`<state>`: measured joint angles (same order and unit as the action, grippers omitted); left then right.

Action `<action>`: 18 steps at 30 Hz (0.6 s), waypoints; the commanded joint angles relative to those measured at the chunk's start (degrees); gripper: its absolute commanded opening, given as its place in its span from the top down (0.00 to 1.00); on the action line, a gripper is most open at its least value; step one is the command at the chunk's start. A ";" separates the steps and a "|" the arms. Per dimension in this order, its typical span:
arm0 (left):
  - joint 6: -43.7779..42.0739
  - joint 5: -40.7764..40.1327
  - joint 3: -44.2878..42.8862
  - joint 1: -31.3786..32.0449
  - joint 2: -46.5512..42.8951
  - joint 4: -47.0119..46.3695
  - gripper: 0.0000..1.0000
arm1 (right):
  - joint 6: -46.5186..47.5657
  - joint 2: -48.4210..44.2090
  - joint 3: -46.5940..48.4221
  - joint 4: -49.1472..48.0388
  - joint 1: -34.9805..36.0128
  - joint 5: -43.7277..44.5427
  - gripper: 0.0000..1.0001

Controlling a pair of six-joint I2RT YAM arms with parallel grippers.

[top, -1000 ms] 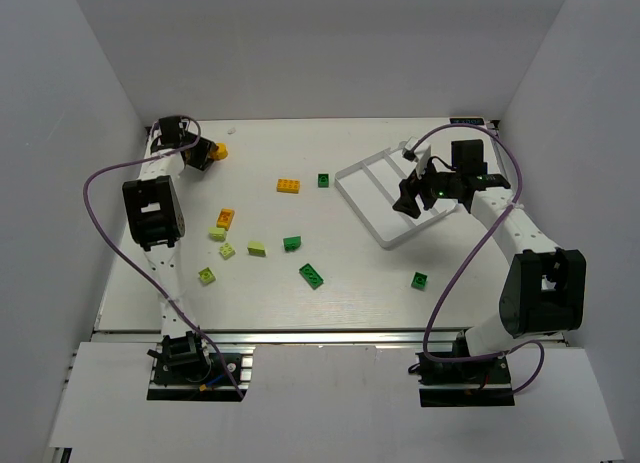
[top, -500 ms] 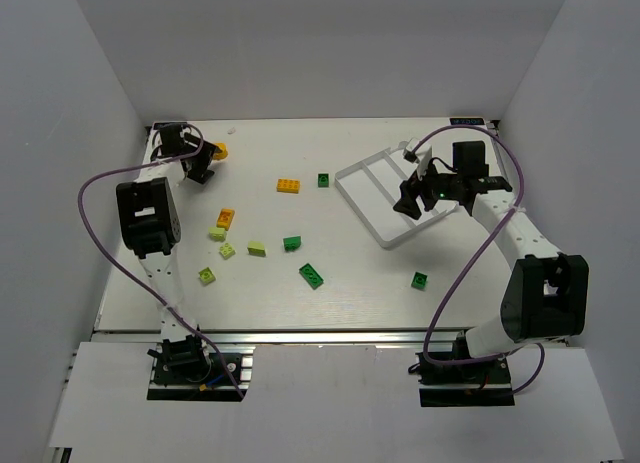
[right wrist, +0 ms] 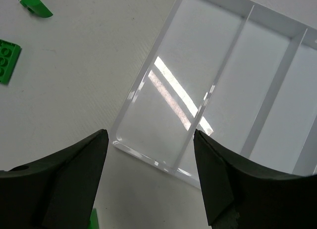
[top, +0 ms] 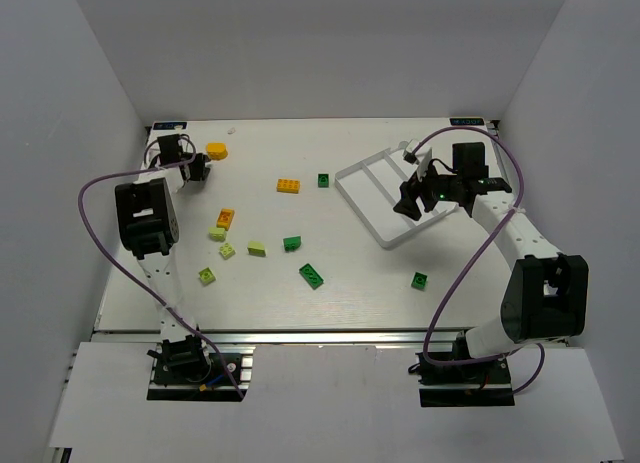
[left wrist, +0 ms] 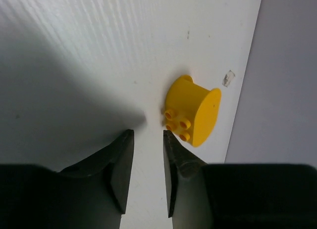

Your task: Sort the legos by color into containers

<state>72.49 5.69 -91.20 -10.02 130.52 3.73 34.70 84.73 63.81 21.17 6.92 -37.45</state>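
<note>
The round yellow lego [top: 216, 149] lies on its side at the far left of the table, studs facing my left gripper [top: 194, 168]. In the left wrist view this lego [left wrist: 193, 110] sits just beyond and right of the left gripper [left wrist: 147, 135], whose jaws stand a narrow gap apart with nothing between them. My right gripper [top: 410, 203] hangs open over the near end of the white tray [top: 360, 208]. The right wrist view shows the tray's three compartments [right wrist: 148, 160] with no brick in them, below the wide right gripper [right wrist: 150, 135].
Loose on the table lie an orange brick [top: 289, 186], a second orange one [top: 226, 218], several pale yellow-green pieces around [top: 227, 250], and dark green bricks [top: 324, 180], [top: 312, 275], [top: 420, 279]. White walls enclose the table.
The left gripper has drawn back from the round yellow lego; the lego still lies free. Its jaws have narrowed. The right arm has barely moved.
</note>
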 commanded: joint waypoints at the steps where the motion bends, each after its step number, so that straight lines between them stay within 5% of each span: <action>1: 2.13 -7.16 -2.75 -0.17 -0.70 4.43 0.60 | 0.28 -1.58 -0.70 -1.31 -0.15 0.19 0.25; 5: 2.65 -10.35 -1.36 -0.70 -1.85 1.64 0.65 | 0.28 -1.41 -0.88 -1.39 -0.15 0.19 0.25; 11: 10.11 -10.88 -2.93 -1.23 1.84 -1.62 0.92 | 1.25 -0.35 0.35 -0.08 -0.15 0.19 0.25; 18: 15.14 -12.81 -11.61 -0.70 9.39 -2.50 0.93 | 3.44 0.70 2.89 2.65 -0.06 1.33 0.25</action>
<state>84.77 -4.62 -99.22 -10.92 137.80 0.82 36.27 84.93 63.79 22.57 6.87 -36.64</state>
